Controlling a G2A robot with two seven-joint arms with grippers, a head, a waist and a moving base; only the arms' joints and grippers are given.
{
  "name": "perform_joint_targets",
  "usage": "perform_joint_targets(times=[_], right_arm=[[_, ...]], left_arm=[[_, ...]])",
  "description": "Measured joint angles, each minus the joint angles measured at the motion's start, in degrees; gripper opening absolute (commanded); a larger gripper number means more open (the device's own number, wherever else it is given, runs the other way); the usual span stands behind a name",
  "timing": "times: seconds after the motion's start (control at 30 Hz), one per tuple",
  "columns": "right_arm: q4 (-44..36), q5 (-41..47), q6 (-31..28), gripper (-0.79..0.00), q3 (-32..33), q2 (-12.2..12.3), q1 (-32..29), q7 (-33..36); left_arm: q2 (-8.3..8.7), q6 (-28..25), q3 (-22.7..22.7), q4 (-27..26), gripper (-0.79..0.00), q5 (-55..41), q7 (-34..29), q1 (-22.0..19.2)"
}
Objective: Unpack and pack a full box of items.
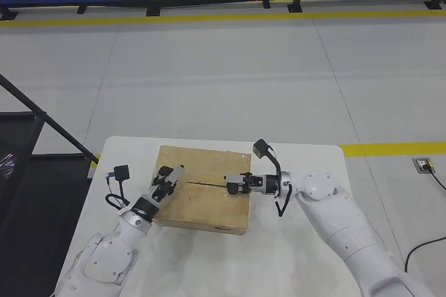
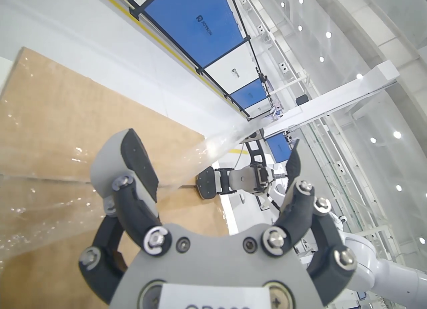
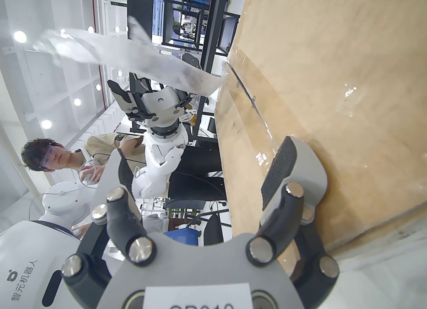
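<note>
Two grippers are hanging over one closed cardboard box (image 1: 201, 204), neither gripping anything. The left gripper (image 1: 166, 180) is sitting above the box's left side near the end of the seam (image 1: 201, 182), its fingers (image 2: 140, 160) spreading wide apart with nothing between them. The right gripper (image 1: 232, 184) is pointing in from the right, level with the same seam, also gaping wide; one finger (image 3: 280, 170) is lying close along the box top, though contact cannot be told. The box is resting near the middle of the white table (image 1: 297, 245), flaps down, top face glinting with clear film. A loose strip of clear tape (image 3: 133, 56) is lifting off the seam at the box's left end and standing free in the air. Beyond the table, pale floor (image 1: 230, 74) is running back to a yellow line (image 1: 208, 16).
</note>
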Motion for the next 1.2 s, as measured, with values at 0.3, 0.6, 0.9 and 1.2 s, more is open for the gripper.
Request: perform_joint_targets(times=[0.3, 0.6, 0.9, 1.2], right_arm=[[0.86, 0.47, -0.62, 0.000, 0.23, -0.19, 0.30, 0.77], [-0.52, 1.02, -3.15, 0.000, 2.65, 0.87, -0.69, 2.46], [-7.72, -2.32, -3.55, 0.000, 7.20, 3.34, -3.60, 0.77], [-24.69, -10.20, 3.62, 0.000, 10.61, 5.27, -7.82, -6.87]], left_arm=[[-0.54, 0.19, -0.13, -0.26, 0.000, -0.48, -0.59, -0.50], [0.39, -3.16, -9.37, -4.18, 0.000, -8.92, -5.62, 4.17], [2.07, -6.30, -23.57, -1.98, 0.000, -16.66, -16.54, 11.45], [2.16, -8.08, -24.15, 0.78, 0.000, -17.79, -20.08, 13.25]])
